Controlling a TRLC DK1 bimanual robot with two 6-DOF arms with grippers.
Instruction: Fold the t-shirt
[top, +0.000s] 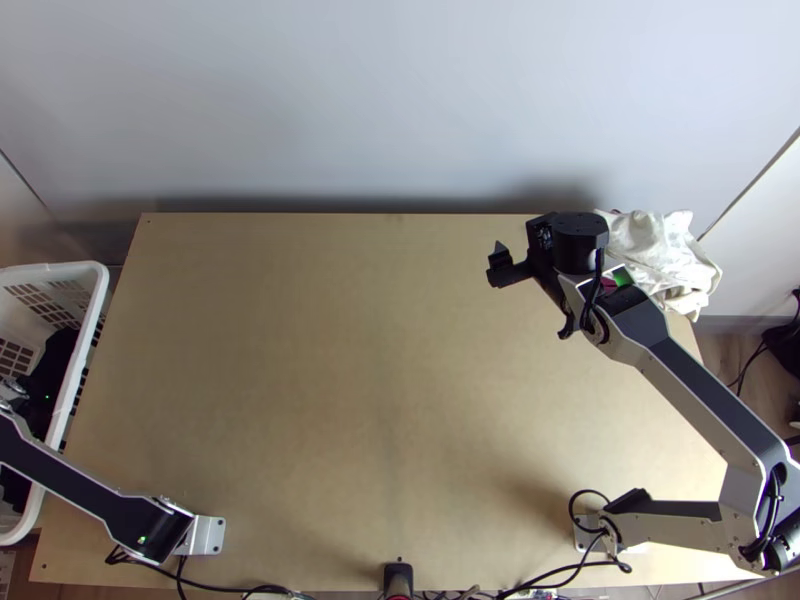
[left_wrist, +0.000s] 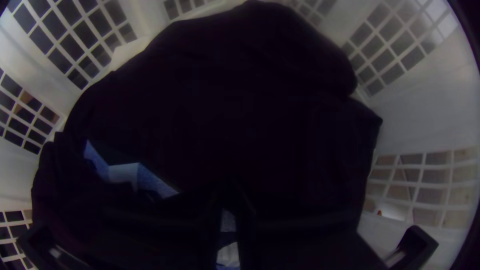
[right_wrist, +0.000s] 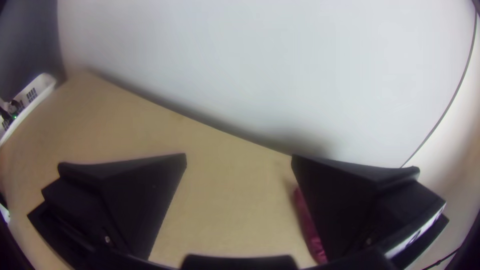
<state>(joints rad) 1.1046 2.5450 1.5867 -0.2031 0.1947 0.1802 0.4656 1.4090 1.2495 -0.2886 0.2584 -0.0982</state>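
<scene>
The left arm reaches over the left edge of the tabletop (top: 330, 400) into the white plastic basket (top: 98, 300), which stands just beside that edge. Its end effector (top: 45, 392) is inside the basket, low against a large heap of dark cloth (left_wrist: 220, 100); amid so much black I cannot tell whether it is spread or pressed together, nor whether it pinches anything. The dark cloth lies bunched, rising toward the grid walls around it, and a blue and white patch (left_wrist: 122, 172) shows among its folds. At the far right, the right end effector (top: 533, 300) hangs above the tabletop, spread wide, with bare wood seen between its two flat black fingers (right_wrist: 350, 210). Just beside it, at the tabletop's far right corner, a white patterned cloth (top: 650, 245) lies bunched, and some magenta cloth (right_wrist: 311, 227) peeks out by it. Which of these cloths is the t-shirt, I cannot tell.
</scene>
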